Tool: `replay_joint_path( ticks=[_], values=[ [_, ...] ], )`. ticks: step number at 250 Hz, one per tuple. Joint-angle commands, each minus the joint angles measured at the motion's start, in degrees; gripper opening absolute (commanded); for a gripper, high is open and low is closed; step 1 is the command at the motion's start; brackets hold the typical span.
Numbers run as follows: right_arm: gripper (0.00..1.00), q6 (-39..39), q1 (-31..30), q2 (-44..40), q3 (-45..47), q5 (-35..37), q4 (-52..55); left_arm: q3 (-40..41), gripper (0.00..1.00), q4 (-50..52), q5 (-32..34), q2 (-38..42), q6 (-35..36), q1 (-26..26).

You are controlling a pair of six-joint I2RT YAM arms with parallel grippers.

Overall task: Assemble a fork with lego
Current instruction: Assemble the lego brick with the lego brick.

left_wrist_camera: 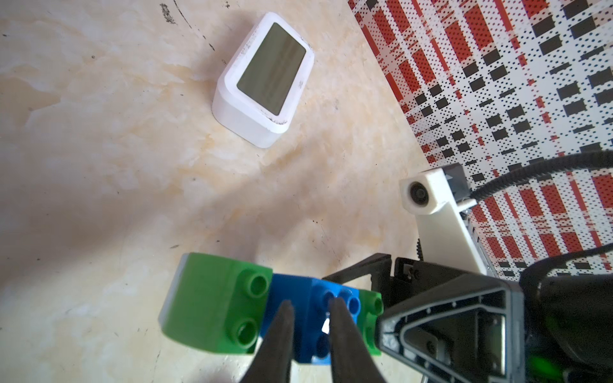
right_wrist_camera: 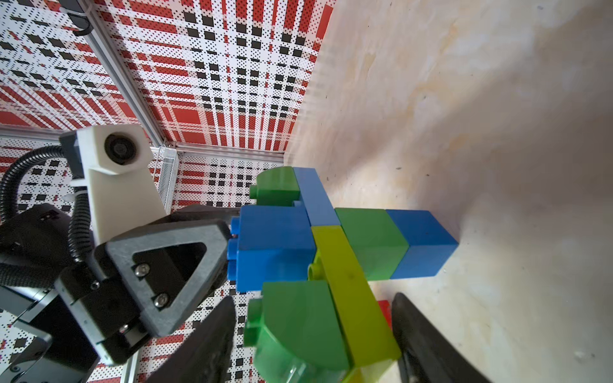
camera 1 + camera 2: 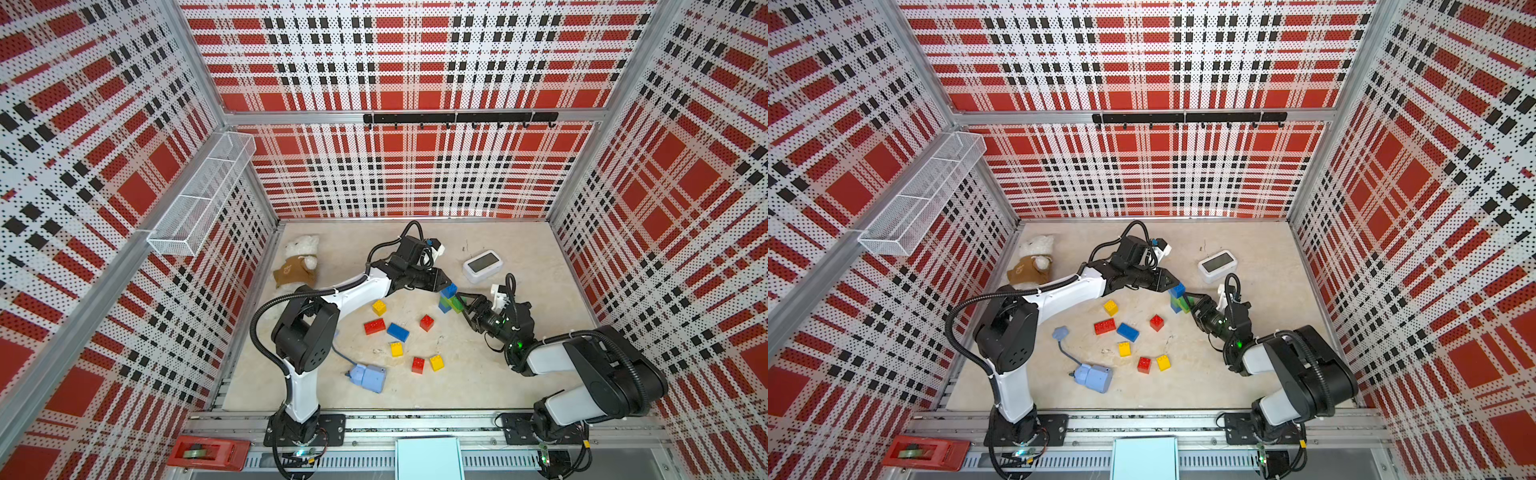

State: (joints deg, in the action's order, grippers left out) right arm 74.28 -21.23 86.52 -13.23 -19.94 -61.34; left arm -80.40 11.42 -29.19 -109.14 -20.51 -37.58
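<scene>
The lego assembly (image 3: 451, 296) (image 3: 1179, 296) sits upright in the middle of the counter (image 3: 490, 382), toward its far side, between the two claws; the right wrist view shows it (image 2: 361, 245) as a stem of one green and one blue brick, a crossbar of blue and lime, a rounded green brick at each end of that bar and a blue brick between them; the blue end of the stem appears to meet the counter, though contact is hard to confirm; the left claw (image 3: 441, 284) (image 1: 309, 302) is clenched on the blue brick at the top, its fingertips (image 1: 283, 318) pinching across the studded face; the right claw (image 3: 462, 306) (image 2: 313, 300) is spread around the near green brick and the lime bar, a dark finger on either side with a sliver of gap showing, so it grasps nothing; the rest of the lego lies loose nearer the front in both top views: a yellow brick (image 3: 379, 307), a red oblong brick (image 3: 374, 326) beside a blue oblong brick (image 3: 398, 332), a red square brick (image 3: 427, 322), a second yellow brick (image 3: 396, 349), and a red and yellow pair (image 3: 427, 364) side by side; a pale-blue box (image 3: 368, 377) with a cord lies at the front left; a white clock (image 3: 483, 265) (image 1: 265, 79) rests behind the assembly, screen up; a teddy bear (image 3: 299, 262) lies by the left wall; a mesh basket (image 3: 199, 195) hangs on that wall, and a black hook rail (image 3: 457, 118) runs across the back wall.
</scene>
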Motion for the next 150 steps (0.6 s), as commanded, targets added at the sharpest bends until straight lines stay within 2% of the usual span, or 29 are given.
replay_joint_path(
  ticks=[1,67,126,137,150],
  values=[
    [0.69,1.1,0.1,1.3,0.3,-0.4,-4.7,1.0,0.24,2.5,1.0,0.7,0.5,0.4],
    [0.58,1.0,0.1,2.6,0.4,-0.5,-5.3,0.9,0.23,2.7,1.1,0.7,0.5,0.4],
    [0.53,0.9,0.1,3.7,0.5,-0.6,-6.2,0.6,0.23,2.9,0.9,0.4,0.4,0.3],
    [0.59,0.8,0.1,3.8,0.7,-0.5,-6.4,0.5,0.23,2.9,1.0,0.4,0.5,0.3],
    [0.76,0.5,0.1,3.6,0.8,-0.1,-6.1,0.3,0.23,3.0,0.9,0.4,0.5,0.2]
  ],
)
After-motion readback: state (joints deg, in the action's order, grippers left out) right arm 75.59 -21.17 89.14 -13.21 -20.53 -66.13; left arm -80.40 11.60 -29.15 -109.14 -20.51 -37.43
